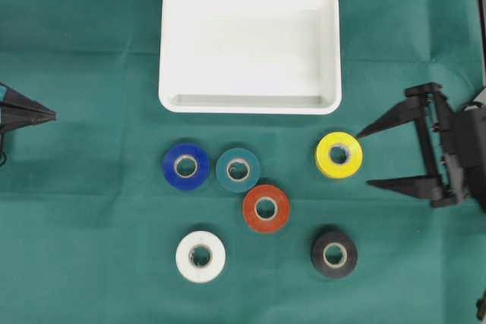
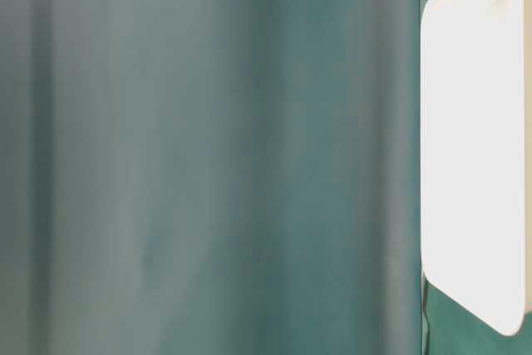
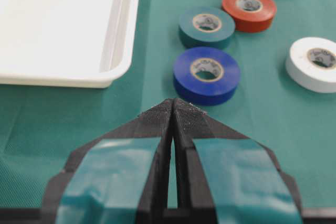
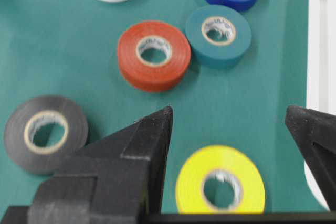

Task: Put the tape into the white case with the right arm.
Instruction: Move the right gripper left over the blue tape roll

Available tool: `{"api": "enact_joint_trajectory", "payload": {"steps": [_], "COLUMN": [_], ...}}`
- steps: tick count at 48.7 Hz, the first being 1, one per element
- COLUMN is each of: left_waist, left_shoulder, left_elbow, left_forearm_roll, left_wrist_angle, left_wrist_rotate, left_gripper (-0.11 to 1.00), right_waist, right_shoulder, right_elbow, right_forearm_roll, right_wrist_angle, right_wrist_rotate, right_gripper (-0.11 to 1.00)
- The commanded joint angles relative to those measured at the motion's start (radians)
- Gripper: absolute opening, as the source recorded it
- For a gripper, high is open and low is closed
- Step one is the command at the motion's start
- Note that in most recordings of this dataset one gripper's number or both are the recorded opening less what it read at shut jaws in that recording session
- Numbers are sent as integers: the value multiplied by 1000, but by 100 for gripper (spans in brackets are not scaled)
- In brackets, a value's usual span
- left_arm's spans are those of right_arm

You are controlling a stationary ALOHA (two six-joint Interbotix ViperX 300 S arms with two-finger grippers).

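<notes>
Several tape rolls lie flat on the green cloth below the white case [image 1: 173,51]: yellow [image 1: 325,155], blue [image 1: 171,166], teal [image 1: 225,170], red [image 1: 252,209], white [image 1: 185,256] and black [image 1: 320,255]. The case holds nothing. My right gripper [image 1: 363,159] is open just right of the yellow roll, its tips pointing left at it. In the right wrist view the yellow roll [image 4: 241,163] lies on the cloth between the spread fingers of the gripper [image 4: 228,111], untouched. My left gripper [image 3: 172,103] is shut and empty, short of the blue roll [image 3: 207,90].
The case's rim [image 3: 121,51] lies to the left in the left wrist view, and its side [image 2: 474,139] fills the right of the blurred table-level view. Red [image 4: 128,64] and teal [image 4: 199,45] rolls touch beyond the yellow one; black [image 4: 18,124] lies to the left.
</notes>
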Motion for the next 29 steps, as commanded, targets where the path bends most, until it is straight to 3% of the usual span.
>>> {"api": "enact_joint_trajectory", "payload": {"steps": [1,23,29], "left_waist": [0,0,-2], "left_shoulder": [14,11,9], "left_elbow": [-11,-11,-8], "left_forearm_roll": [-2,-2,-2], "left_wrist_angle": [-9,-11,-11], "left_wrist_rotate": [2,0,0], "left_gripper": [1,1,1], "right_waist": [-8,-32,-32], "right_shoulder": [66,505,606], "right_elbow": [-64,-413,-514], "right_forearm_roll": [-2,-52,-86], "right_wrist_angle": [-31,-57,-41], "right_wrist_rotate": [2,-2,0], "right_gripper": [61,61,61]}}
